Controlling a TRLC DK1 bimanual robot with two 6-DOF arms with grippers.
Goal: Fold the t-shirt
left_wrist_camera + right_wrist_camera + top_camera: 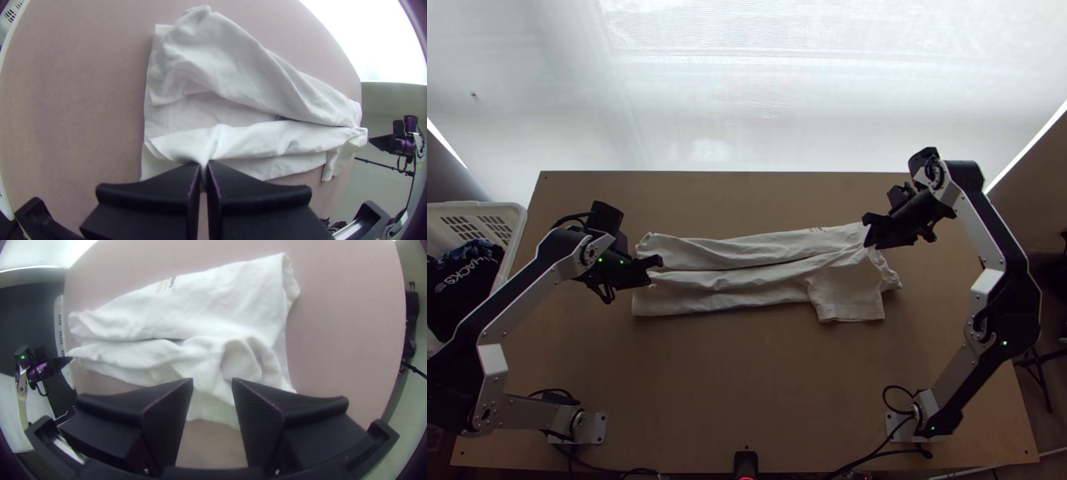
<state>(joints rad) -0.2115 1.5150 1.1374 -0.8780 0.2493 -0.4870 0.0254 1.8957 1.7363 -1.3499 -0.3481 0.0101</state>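
A: How is the white t-shirt [763, 298] arranged?
B: It is laid lengthwise across the middle of the wooden table [731, 384], its long sides folded inward, creased; a sleeve is spread near the right end.
A: And the claws?
B: Cloth at the left end is pinched between the closed fingers of the left gripper [654, 269]; the right gripper [867, 230] is parted above the other end, nothing grasped.
A: Beyond?
B: The far side is backed by a pale screen [747, 104]; dark cloth [461, 292] is contained in a white basket [520, 214] at left.
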